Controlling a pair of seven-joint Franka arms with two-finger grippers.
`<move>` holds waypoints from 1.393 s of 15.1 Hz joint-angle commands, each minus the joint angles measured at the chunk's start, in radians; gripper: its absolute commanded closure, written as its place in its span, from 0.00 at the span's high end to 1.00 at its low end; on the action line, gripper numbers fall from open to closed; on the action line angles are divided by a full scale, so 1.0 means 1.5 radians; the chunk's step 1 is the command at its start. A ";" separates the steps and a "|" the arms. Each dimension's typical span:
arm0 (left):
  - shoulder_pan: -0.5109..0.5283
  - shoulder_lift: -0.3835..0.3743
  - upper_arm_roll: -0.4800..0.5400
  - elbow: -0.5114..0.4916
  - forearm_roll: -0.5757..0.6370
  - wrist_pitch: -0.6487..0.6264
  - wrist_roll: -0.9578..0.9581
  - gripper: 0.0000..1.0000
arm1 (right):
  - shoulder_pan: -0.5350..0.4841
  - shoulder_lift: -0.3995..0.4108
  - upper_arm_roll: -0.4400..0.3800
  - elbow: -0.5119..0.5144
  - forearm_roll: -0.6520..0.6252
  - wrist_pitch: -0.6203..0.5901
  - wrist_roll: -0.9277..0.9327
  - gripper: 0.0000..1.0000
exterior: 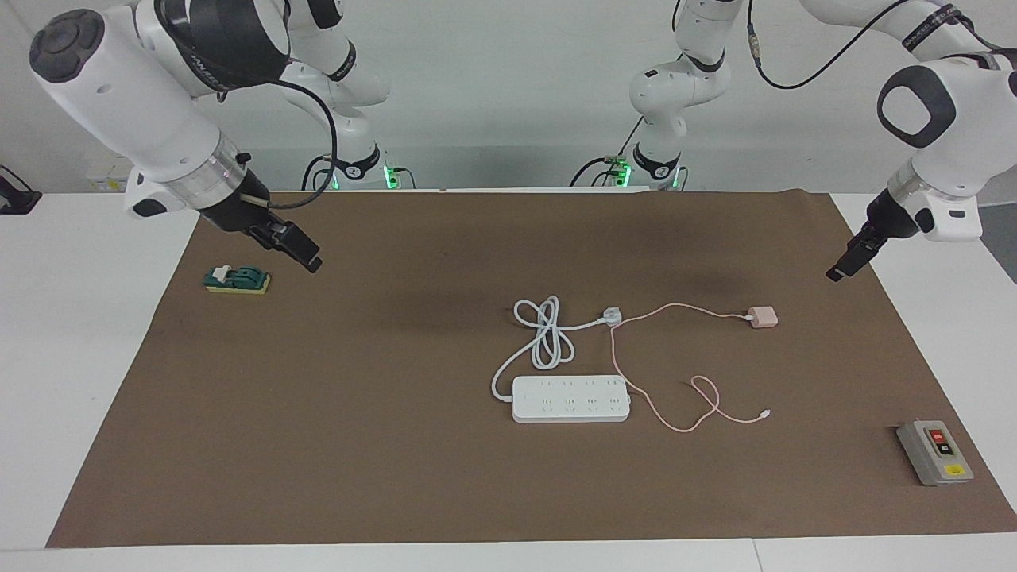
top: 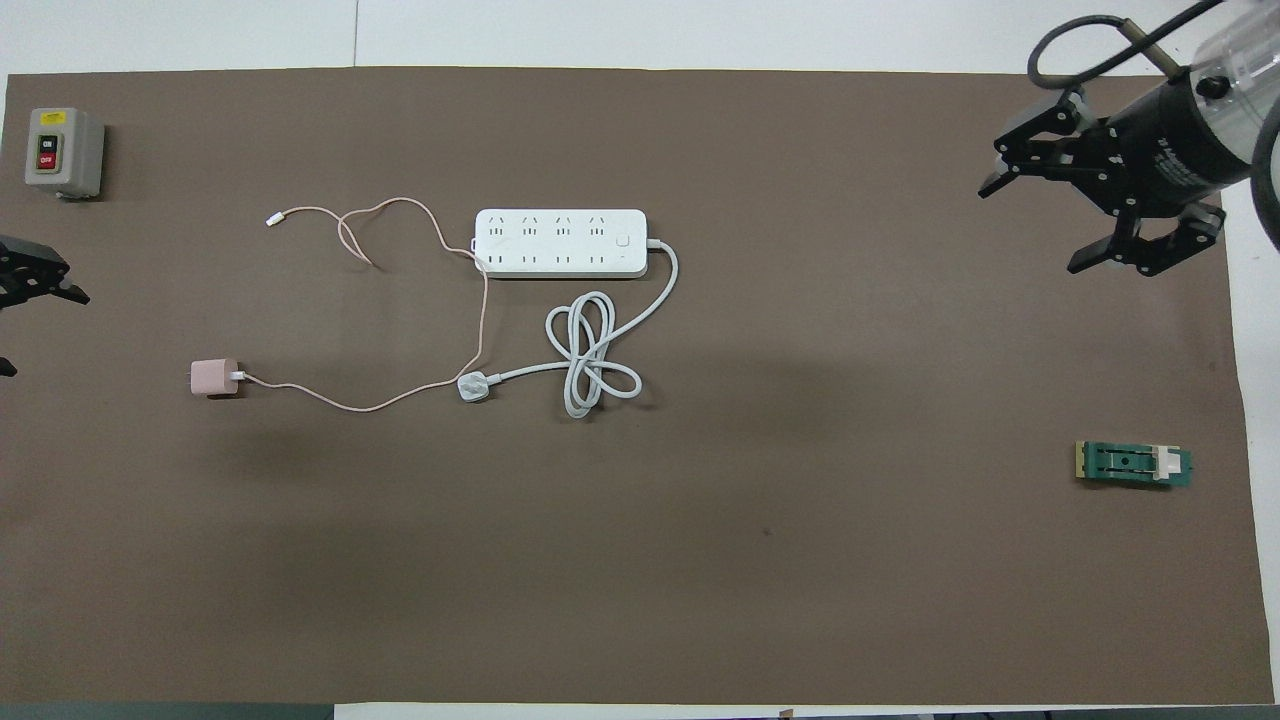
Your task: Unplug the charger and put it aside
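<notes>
The pale-pink charger cube (exterior: 763, 318) lies on the brown mat, unplugged, toward the left arm's end; it also shows in the overhead view (top: 213, 378). Its thin pink cable (exterior: 659, 310) runs past the white plug (exterior: 612, 315) and the end of the power strip (exterior: 570, 399), loops, and ends in a tiny white connector (exterior: 764, 413). My left gripper (exterior: 842, 266) is open and empty, raised over the mat's edge beside the charger. My right gripper (exterior: 306, 258) is open and empty, raised over the right arm's end of the mat (top: 1028, 229).
The power strip's thick white cord (top: 592, 352) lies coiled nearer to the robots than the strip (top: 560, 243). A grey on/off switch box (exterior: 933, 451) stands at the left arm's end. A green block (exterior: 237, 280) lies at the right arm's end.
</notes>
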 commanded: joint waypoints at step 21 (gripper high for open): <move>-0.163 -0.013 0.047 0.211 0.028 -0.283 0.289 1.00 | -0.074 -0.268 0.049 -0.295 -0.101 0.089 -0.304 1.00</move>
